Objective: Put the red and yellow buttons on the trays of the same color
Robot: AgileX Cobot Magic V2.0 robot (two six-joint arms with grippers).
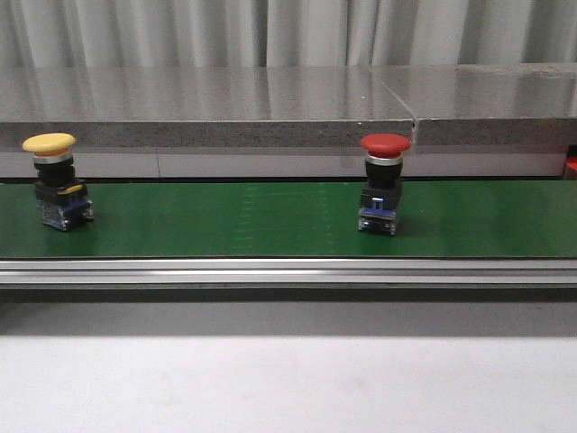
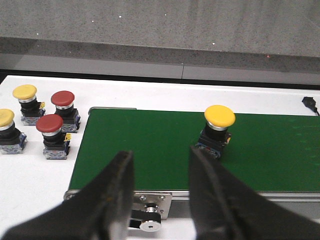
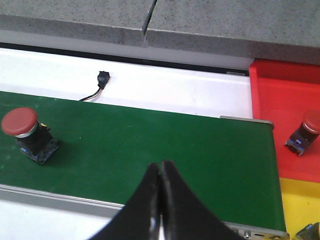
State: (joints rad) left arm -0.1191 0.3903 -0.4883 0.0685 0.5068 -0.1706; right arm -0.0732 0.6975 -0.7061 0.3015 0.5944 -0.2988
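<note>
1. My left gripper (image 2: pixel 160 192) has its jaws partly open and holds nothing; they hang over the near edge of the green belt (image 2: pixel 165 145), touching no button.
2. My right gripper (image 3: pixel 160 192) has its jaws pressed together, tip against tip, with nothing between them, also above the belt's near edge.
3. A yellow button (image 2: pixel 218 131) stands upright on the belt, just beyond my left jaws and apart from them.
4. A red button (image 3: pixel 26 134) stands on the belt too, well apart from my right jaws, toward the belt's middle.
5. Off the left end of the belt, on the white table (image 2: pixel 30 180), wait four spare buttons (image 2: pixel 42 122): two yellow, two red, close together. The outermost yellow one is cut off by the picture's edge.
6. Past the right end of the belt lies the red tray (image 3: pixel 285 110), with another red button (image 3: pixel 307 131) in it, partly cut off.
7. Next to the red tray, the yellow tray (image 3: pixel 297 205) shows only a corner; something lies at its edge, too cropped to identify.
8. In the front view neither gripper appears.
</note>
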